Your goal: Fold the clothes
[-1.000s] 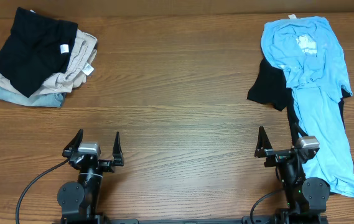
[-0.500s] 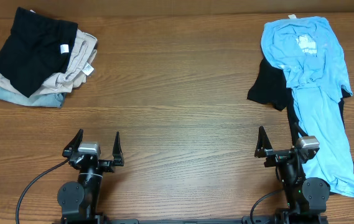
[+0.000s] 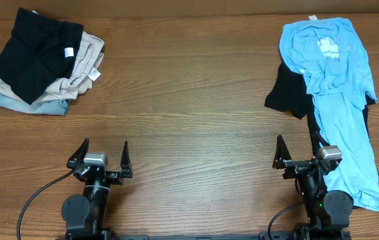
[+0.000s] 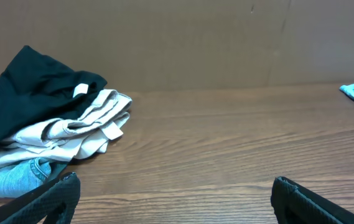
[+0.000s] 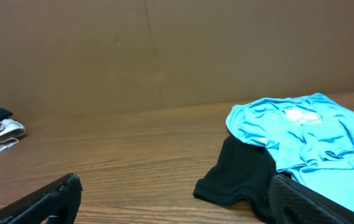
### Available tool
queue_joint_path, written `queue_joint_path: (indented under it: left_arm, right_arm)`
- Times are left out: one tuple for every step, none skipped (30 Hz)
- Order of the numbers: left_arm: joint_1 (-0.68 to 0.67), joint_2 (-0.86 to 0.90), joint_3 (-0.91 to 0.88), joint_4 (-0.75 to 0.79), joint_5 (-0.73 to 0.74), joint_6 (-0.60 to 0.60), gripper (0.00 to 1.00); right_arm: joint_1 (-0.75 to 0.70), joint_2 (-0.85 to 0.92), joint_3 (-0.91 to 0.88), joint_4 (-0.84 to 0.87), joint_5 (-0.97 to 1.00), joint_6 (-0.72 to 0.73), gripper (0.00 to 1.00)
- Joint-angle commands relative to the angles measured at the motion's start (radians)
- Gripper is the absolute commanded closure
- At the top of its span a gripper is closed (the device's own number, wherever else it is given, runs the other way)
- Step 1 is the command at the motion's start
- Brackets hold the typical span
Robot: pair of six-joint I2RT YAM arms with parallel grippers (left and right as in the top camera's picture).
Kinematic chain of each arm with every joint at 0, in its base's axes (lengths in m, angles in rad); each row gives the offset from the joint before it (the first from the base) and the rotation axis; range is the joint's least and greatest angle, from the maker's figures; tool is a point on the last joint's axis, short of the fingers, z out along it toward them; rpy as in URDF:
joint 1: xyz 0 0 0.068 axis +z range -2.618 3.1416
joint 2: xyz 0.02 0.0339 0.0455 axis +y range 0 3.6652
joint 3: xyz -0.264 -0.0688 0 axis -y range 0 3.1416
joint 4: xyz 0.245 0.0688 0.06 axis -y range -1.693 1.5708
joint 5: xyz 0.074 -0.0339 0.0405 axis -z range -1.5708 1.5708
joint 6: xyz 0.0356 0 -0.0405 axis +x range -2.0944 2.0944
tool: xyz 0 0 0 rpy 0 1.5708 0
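A folded stack of clothes lies at the far left: a black piece (image 3: 34, 48) with a small white tag on top, a beige one (image 3: 81, 73) under it, a pale blue one (image 3: 32, 105) at the bottom. At the right, a light blue T-shirt (image 3: 339, 87) is spread loosely over a black garment (image 3: 292, 92). My left gripper (image 3: 104, 149) stands open near the front edge, well short of the stack (image 4: 58, 127). My right gripper (image 3: 298, 145) is open too, beside the T-shirt's lower end, with the black garment (image 5: 239, 174) just ahead of its right finger.
A brown cardboard wall (image 4: 226, 43) runs along the back of the wooden table (image 3: 189, 100). Bare wood lies between the two heaps. A black cable (image 3: 32, 200) trails from the left gripper.
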Motion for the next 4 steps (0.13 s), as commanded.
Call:
queue_joint_path:
  left_arm:
    - [-0.005, -0.013, -0.007, 0.001, -0.013, -0.006, 0.0]
    - [-0.005, -0.013, -0.007, 0.001, -0.013, -0.006, 0.0]
    - [-0.005, -0.013, -0.007, 0.001, -0.013, -0.006, 0.0]
    - [-0.005, -0.013, -0.007, 0.001, -0.013, -0.006, 0.0]
  right_arm:
    - [0.006, -0.01, -0.011, 0.003, -0.003, 0.003, 0.0]
    - [0.006, -0.01, -0.011, 0.003, -0.003, 0.003, 0.0]
    - [0.006, -0.01, -0.011, 0.003, -0.003, 0.003, 0.0]
    - [0.006, -0.01, -0.011, 0.003, -0.003, 0.003, 0.0]
